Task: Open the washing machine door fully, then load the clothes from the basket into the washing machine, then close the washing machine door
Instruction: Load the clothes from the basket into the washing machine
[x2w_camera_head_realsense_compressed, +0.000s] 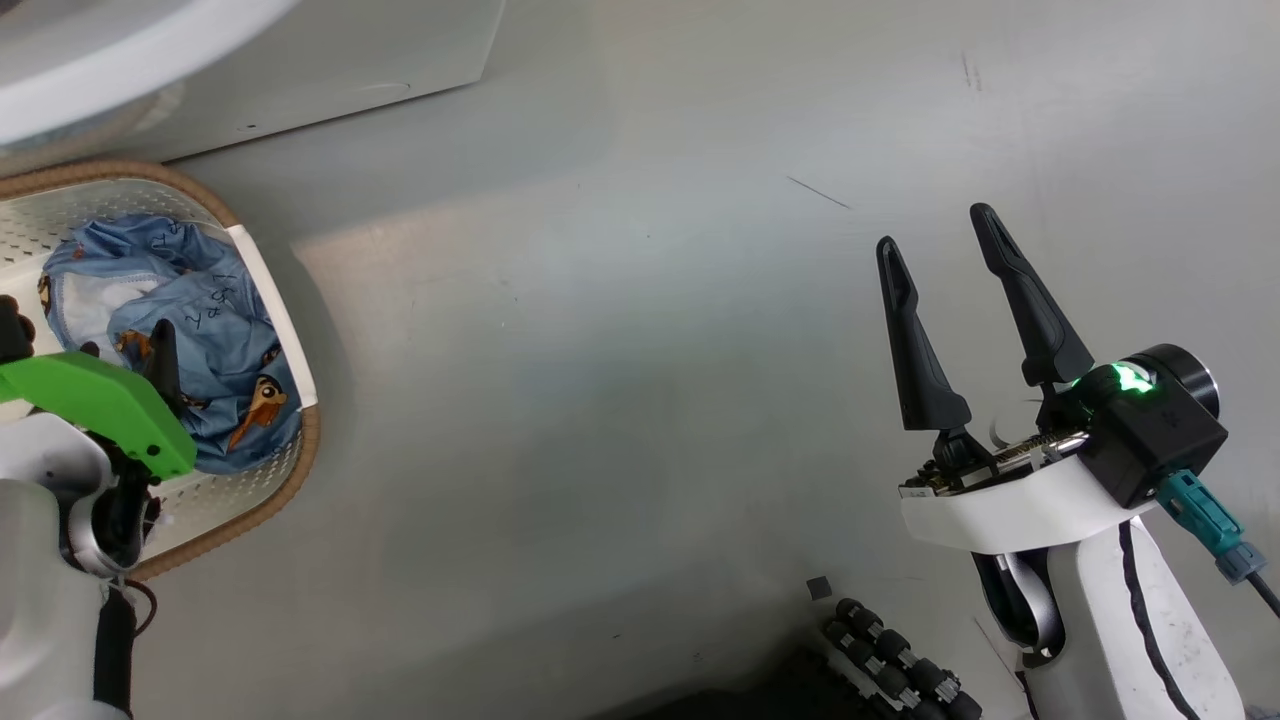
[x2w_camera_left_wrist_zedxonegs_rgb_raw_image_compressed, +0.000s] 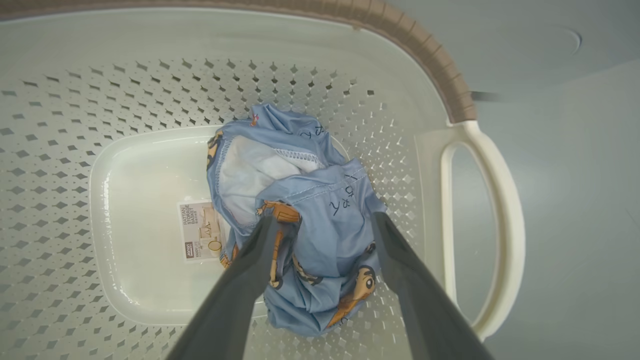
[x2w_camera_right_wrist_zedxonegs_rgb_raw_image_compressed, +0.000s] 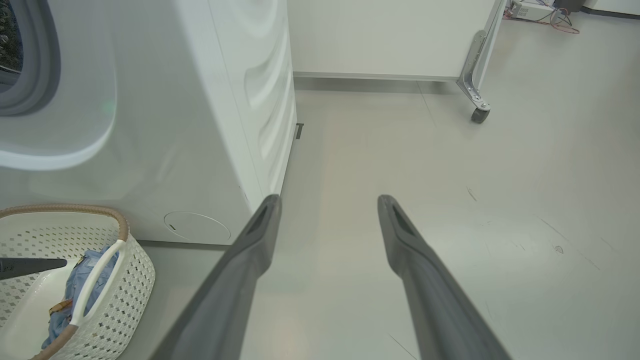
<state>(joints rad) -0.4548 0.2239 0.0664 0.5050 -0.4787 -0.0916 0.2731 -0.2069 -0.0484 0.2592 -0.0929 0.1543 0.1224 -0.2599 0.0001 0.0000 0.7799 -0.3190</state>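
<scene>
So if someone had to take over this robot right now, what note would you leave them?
Left gripper: open, above the clothes in the basket, not closed on them.
Right gripper: open, empty, over the floor.
Washing machine: gasket uncovered, so the door looks open.
Left to do: grab, load clothes, close door.

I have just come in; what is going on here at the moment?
A robot is loading laundry. Its left gripper is open above the blue clothes in the basket, not closed on them yet. Its right gripper hangs open above the floor, holding nothing. The washing machine stands next to the basket.
</scene>
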